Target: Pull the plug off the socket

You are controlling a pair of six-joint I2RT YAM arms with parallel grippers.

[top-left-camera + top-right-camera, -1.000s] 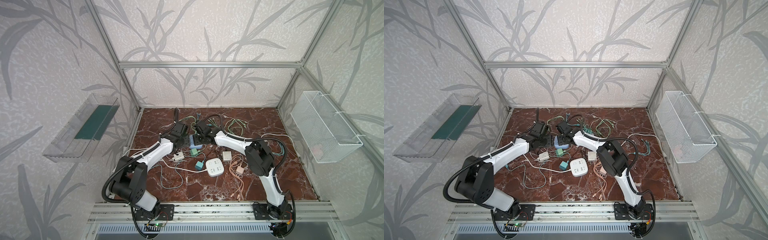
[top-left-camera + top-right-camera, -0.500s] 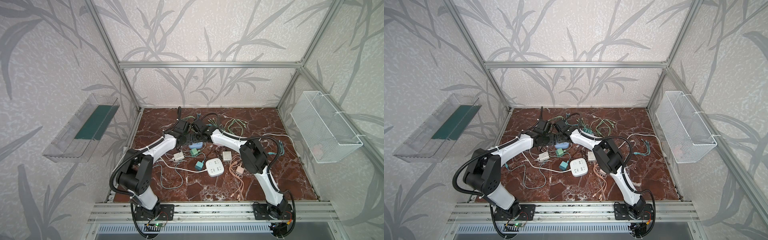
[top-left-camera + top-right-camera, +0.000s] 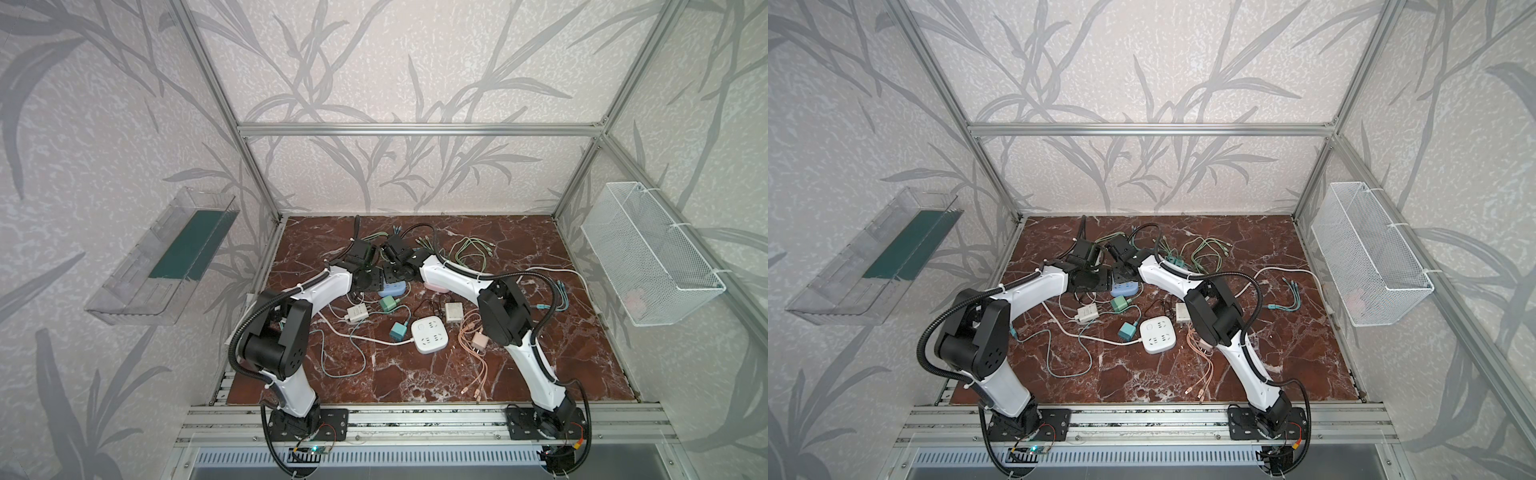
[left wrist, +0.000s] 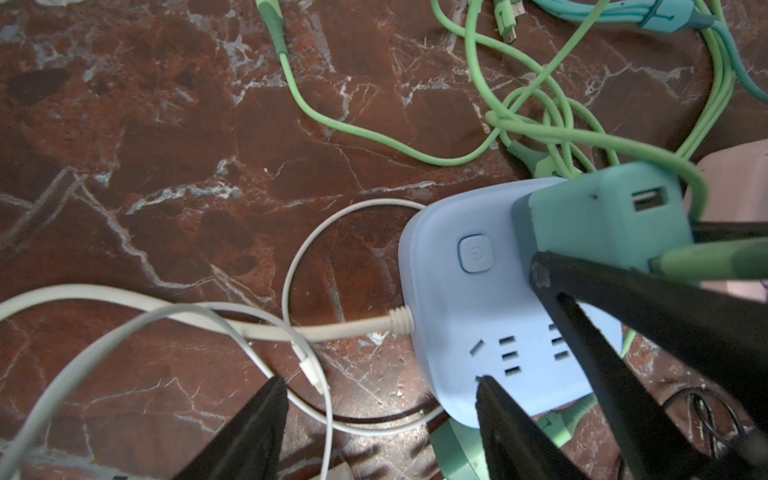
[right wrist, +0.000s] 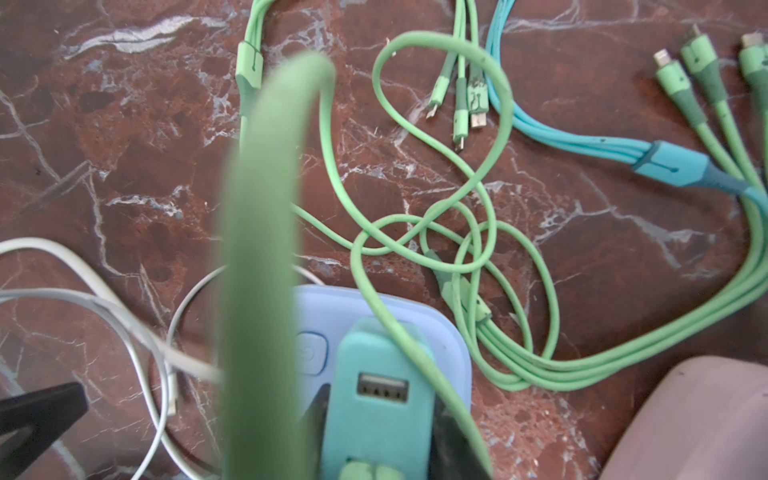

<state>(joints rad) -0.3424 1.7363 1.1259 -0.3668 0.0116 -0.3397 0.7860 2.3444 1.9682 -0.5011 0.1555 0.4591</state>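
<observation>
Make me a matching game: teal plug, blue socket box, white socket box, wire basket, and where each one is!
1 teal plug
2 blue socket box
3 white socket box
4 wire basket

a hangs on the side wall
b gripped by the right tool
c under the teal plug
d nearer the front, top bare

Pairs: 1-b, 2-c, 3-d, 4-a

Pale walls (image 3: 374, 62) papered with grey leaf sprays stand behind and to either side of the claws, set in a frame of aluminium posts (image 3: 216, 83) and a crossbar (image 3: 415, 129). Under the left claw (image 3: 375, 286) and the right claw (image 3: 397, 276) spreads a red-brown marble desk (image 3: 519, 353) veined in white. Well out past the left claw, a clear plastic tray (image 3: 124, 299) with a dark green bottom hangs on the wall. Well out past the right claw hangs a white wire basket (image 3: 648, 257). The light is even and soft.
</observation>
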